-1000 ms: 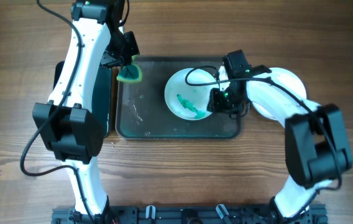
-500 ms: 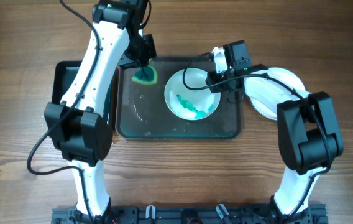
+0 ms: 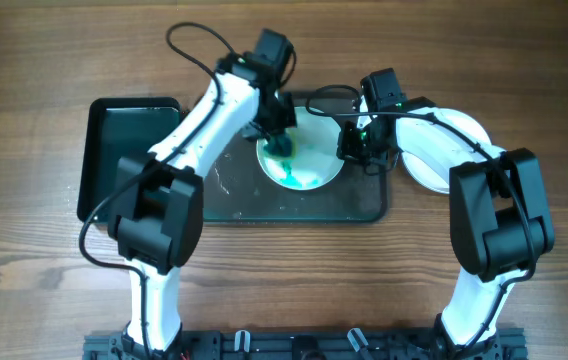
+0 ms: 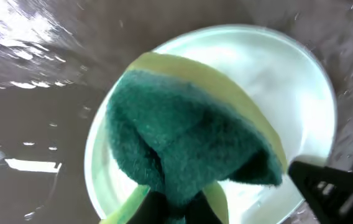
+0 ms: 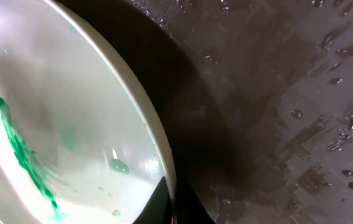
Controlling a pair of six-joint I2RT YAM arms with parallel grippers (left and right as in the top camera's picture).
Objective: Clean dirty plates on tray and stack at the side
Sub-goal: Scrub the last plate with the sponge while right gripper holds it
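Observation:
A white plate (image 3: 309, 168) with teal-green smears lies on the dark tray (image 3: 234, 195). My left gripper (image 3: 280, 135) is shut on a green sponge (image 4: 189, 149) and lowers it over the plate's left part. The plate shows in the middle of the left wrist view (image 4: 288, 93). My right gripper (image 3: 349, 145) is shut on the plate's right rim (image 5: 158, 143); the smears show in the right wrist view (image 5: 21, 155). More white plates (image 3: 444, 150) lie stacked on the table right of the tray, partly under my right arm.
A smaller black tray (image 3: 124, 150) stands left of the big tray. The big tray's surface is wet with droplets (image 5: 325, 124). Wooden table all around.
My left gripper has carried the sponge right from the tray's far left corner over the plate. My right gripper has just closed on the plate's rim.

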